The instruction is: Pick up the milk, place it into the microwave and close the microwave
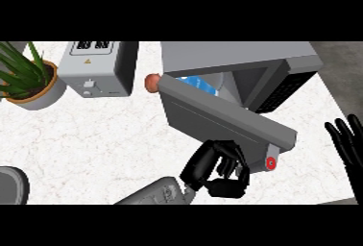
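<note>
Blue-white milk (199,84) inside microwave (234,62), light, rigid; grab sides. Left robot hand (220,168) curled at door (220,120), 6 o'clock; right robot hand (347,141) wide.

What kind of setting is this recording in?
Most likely a kitchen counter: a white marble-look countertop carrying a grey microwave with its door partly open, a toaster and a potted plant.
</note>
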`<state>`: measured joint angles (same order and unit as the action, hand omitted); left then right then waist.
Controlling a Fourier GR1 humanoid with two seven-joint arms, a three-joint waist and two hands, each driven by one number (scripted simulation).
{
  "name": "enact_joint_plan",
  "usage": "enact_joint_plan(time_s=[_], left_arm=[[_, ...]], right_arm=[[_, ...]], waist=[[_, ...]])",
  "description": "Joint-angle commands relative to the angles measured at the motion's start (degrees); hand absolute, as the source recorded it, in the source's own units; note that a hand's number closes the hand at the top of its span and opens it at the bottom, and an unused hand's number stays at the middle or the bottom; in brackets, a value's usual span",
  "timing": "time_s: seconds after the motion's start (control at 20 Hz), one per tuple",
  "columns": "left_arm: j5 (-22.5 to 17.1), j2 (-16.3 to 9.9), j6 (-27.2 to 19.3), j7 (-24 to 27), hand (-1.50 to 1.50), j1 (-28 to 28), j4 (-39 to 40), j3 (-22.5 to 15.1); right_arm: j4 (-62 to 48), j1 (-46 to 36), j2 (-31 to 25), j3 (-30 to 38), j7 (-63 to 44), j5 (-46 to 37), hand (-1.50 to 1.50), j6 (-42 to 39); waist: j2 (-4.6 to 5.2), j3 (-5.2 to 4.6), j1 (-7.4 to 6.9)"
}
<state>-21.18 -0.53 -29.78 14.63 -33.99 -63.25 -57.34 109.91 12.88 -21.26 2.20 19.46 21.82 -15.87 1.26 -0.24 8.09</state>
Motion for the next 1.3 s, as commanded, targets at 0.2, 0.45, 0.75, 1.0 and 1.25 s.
enact_joint_plan(time_s=[0.2, 0.45, 0.75, 1.0, 1.25], left_arm=[[-8.9, 0.5, -4.6, 1.0, 1.5, -9.6, 3.9, 2.9], [-13.3, 0.5, -5.8, 0.4, 1.5, -13.9, 9.0, 5.6], [-20.2, 0.5, -6.8, 5.3, 1.5, -16.2, 9.5, 11.8], [-23.6, 0.5, -4.8, 8.3, 1.5, -19.3, 13.4, 14.5], [-25.8, 0.5, -4.7, 10.8, 1.5, -20.0, 15.6, 14.6]], right_arm=[[3.6, -2.3, -2.7, -0.3, -3.1, 5.0, -1.5, -3.8], [6.0, -3.2, -3.0, -0.3, -4.4, 7.8, -1.5, -4.2], [6.7, -4.3, -4.0, 0.0, -6.9, 10.8, -1.5, -4.3], [8.4, -4.2, -4.5, 0.0, -7.9, 12.5, -1.5, -4.6], [9.2, -5.4, -6.4, 1.1, -9.1, 13.9, -1.5, -5.2]], waist=[[0.97, 0.01, 4.1], [1.71, 0.04, 6.3], [2.78, -0.25, 7.23], [3.03, -0.13, 8.77], [3.2, -0.05, 9.52]])
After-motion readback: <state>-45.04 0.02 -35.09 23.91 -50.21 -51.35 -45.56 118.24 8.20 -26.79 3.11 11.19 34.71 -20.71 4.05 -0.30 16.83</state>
